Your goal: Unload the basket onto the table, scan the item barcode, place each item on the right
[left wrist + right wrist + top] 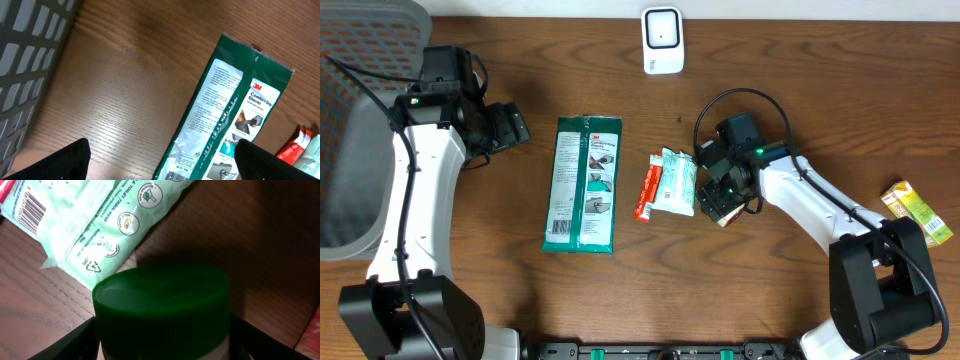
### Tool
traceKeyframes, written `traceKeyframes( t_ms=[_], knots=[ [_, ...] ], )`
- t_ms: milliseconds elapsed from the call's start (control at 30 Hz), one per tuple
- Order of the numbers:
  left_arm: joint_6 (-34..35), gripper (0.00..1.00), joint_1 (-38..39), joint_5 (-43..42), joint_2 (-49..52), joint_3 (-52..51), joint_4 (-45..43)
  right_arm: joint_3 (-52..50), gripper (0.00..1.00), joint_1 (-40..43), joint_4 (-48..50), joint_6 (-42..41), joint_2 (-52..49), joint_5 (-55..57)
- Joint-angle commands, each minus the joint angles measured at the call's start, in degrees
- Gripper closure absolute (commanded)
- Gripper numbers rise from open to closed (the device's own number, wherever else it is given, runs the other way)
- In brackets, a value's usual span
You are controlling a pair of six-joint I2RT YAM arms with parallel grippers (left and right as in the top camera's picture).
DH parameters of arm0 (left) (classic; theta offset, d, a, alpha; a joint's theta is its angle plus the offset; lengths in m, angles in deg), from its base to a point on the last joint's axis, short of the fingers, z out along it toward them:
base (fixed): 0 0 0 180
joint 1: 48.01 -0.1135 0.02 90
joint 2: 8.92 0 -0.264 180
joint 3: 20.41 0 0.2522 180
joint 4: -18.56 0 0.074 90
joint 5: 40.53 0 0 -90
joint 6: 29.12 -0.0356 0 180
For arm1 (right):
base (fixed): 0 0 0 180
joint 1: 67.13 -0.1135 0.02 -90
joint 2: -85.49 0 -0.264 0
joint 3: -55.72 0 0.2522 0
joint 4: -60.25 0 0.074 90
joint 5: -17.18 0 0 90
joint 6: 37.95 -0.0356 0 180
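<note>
A bottle with a dark green cap [161, 305] fills the right wrist view, and my right gripper [162, 347] has a finger against each side of it. From overhead the bottle [724, 208] lies low over the table at that gripper [718, 196], just right of a mint tissue pack [677, 182]. The white scanner [662, 40] stands at the table's far edge. My left gripper [506, 128] hangs open and empty left of a green 3M gloves pack [582, 185]. In its wrist view the gloves pack [230, 115] lies on the table to the right.
A red sachet [646, 192] lies against the tissue pack's left side. A yellow-green box [916, 212] sits at the right edge. A grey mesh basket [355, 120] stands on the table's left side. The tissue pack [95, 225] shows a barcode at its top-left corner.
</note>
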Motion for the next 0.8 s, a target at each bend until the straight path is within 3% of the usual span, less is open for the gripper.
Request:
traceKeyframes(
  t_ms=[0,300,667,767],
  knots=[
    [-0.3,0.08,-0.3,-0.1,0.3,0.2,0.2,-0.4,0.25,-0.8,1.2,2.0,-0.4,-0.1],
    [-0.3,0.08,-0.3,-0.1,0.3,0.2,0.2,-0.5,0.23,-2.5,3.7,5.8,-0.7,-0.1],
    [-0.3,0.07,-0.3,-0.1,0.3,0.2,0.2,-0.6,0.29,-2.5,5.0,9.3,-1.9,0.2],
    [-0.3,0.08,-0.3,-0.1,0.3,0.2,0.2,-1.2,0.25,-2.5,4.9,12.3,-1.9,1.4]
  ],
)
